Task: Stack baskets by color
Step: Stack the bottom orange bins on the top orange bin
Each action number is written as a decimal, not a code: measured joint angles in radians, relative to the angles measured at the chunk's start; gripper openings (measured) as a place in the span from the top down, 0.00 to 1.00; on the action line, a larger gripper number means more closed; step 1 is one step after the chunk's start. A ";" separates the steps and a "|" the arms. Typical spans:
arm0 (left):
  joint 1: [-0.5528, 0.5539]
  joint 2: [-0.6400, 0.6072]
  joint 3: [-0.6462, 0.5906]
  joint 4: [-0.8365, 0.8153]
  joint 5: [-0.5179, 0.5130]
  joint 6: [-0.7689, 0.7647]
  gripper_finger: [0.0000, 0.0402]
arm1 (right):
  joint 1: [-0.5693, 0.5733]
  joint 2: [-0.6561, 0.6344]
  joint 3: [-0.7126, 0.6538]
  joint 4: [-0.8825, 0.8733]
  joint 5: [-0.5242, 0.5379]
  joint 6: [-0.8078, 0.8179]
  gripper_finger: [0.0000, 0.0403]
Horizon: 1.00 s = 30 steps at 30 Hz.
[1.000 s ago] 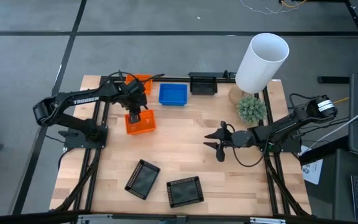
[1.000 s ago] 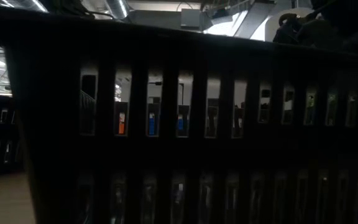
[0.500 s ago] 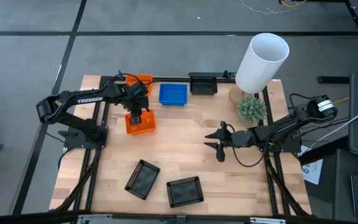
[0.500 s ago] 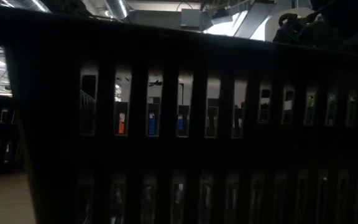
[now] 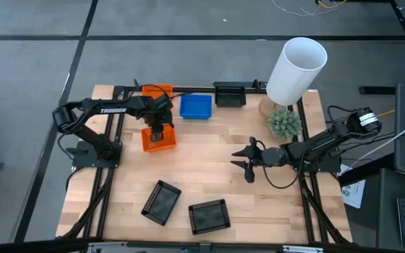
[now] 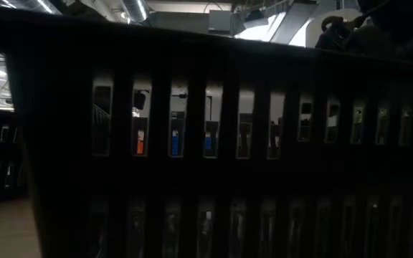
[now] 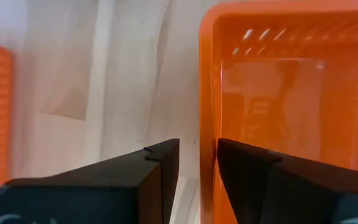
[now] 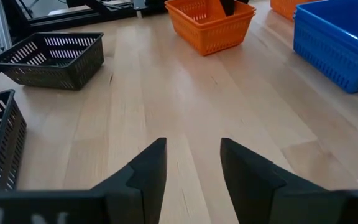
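Six baskets show from above on the pale wooden plank table — two orange, one blue, three black; whether any is a nested stack I cannot tell. All are shallow rectangular plastic trays with slotted, mesh-like walls. One orange basket sits at the left of the table, the other orange basket behind it at the far edge, with the blue basket and a black basket in a row beside it. Two more black baskets lie near the front edge. The left gripper is down at the nearer orange basket, its jaws straddling one thin wall, one inside and one outside, not yet clasping that rim. Since a second ago the left arm's shoulder and elbow have swung inward while the gripper has come down. The right gripper waits over bare wood right of centre, jaws parted and holding nothing, unchanged. One smooth white cylinder leans beside one small green plant at the far right.
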<state>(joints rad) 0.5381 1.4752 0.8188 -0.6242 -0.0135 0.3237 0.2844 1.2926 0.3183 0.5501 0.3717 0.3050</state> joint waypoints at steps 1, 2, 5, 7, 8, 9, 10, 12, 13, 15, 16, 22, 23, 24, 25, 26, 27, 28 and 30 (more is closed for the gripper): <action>0.000 0.011 0.000 0.000 0.001 0.000 0.76 | 0.000 0.000 0.000 -0.003 0.000 0.000 0.63; -0.002 0.021 0.000 -0.001 0.005 0.000 0.78 | 0.000 0.000 0.000 -0.006 0.000 0.000 0.63; -0.011 0.043 0.000 0.000 0.010 0.009 0.92 | 0.000 0.000 0.000 -0.014 0.000 0.000 0.63; -0.016 0.041 0.003 0.001 0.018 0.016 0.97 | 0.000 0.000 0.000 -0.014 0.000 0.000 0.63; -0.018 0.038 0.009 -0.009 0.018 0.016 0.98 | 0.000 0.000 0.000 -0.014 0.000 -0.001 0.63; -0.018 0.032 0.024 -0.031 0.020 0.015 0.99 | 0.000 0.000 0.000 -0.014 0.000 -0.003 0.63; -0.019 0.021 0.045 -0.059 0.016 0.009 0.99 | 0.000 0.000 0.000 -0.014 0.000 -0.003 0.63; -0.018 -0.001 0.105 -0.111 0.003 0.006 1.00 | 0.000 0.000 0.000 -0.014 0.000 -0.006 0.63; -0.017 -0.015 0.141 -0.131 -0.006 0.015 1.00 | 0.000 0.000 0.000 -0.015 0.001 -0.013 0.63; -0.014 -0.029 0.223 -0.166 -0.034 0.056 1.00 | 0.000 0.000 0.000 -0.015 0.000 -0.023 0.63; -0.007 -0.030 0.267 -0.170 -0.050 0.080 1.00 | 0.000 0.000 0.000 -0.015 0.000 -0.026 0.63; 0.132 0.019 0.562 -0.136 -0.152 0.249 1.00 | 0.000 0.000 0.000 -0.016 0.001 -0.026 0.63; 0.163 0.038 0.614 -0.146 -0.152 0.277 1.00 | 0.000 0.000 0.000 -0.016 0.001 -0.026 0.63; 0.194 0.058 0.664 -0.155 -0.147 0.299 1.00 | 0.000 0.000 0.000 -0.016 0.001 -0.026 0.63; 0.228 0.084 0.718 -0.161 -0.141 0.323 1.00 | 0.000 0.000 0.000 -0.016 0.001 -0.025 0.63; 0.263 0.108 0.768 -0.185 -0.122 0.357 1.00 | 0.000 0.000 0.000 -0.016 0.001 -0.023 0.63; 0.298 0.133 0.815 -0.228 -0.092 0.393 1.00 | 0.000 0.000 0.000 -0.016 0.001 -0.023 0.63; 0.332 0.158 0.858 -0.278 -0.061 0.429 1.00 | 0.000 0.000 0.000 -0.016 0.001 -0.023 0.63; 0.388 0.211 0.935 -0.353 -0.005 0.508 1.00 | 0.000 0.000 0.000 -0.017 0.001 -0.024 0.63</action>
<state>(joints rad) 0.9258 1.6865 1.7541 -0.9770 -0.0183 0.8314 0.2843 1.2930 0.3183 0.5335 0.3725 0.2812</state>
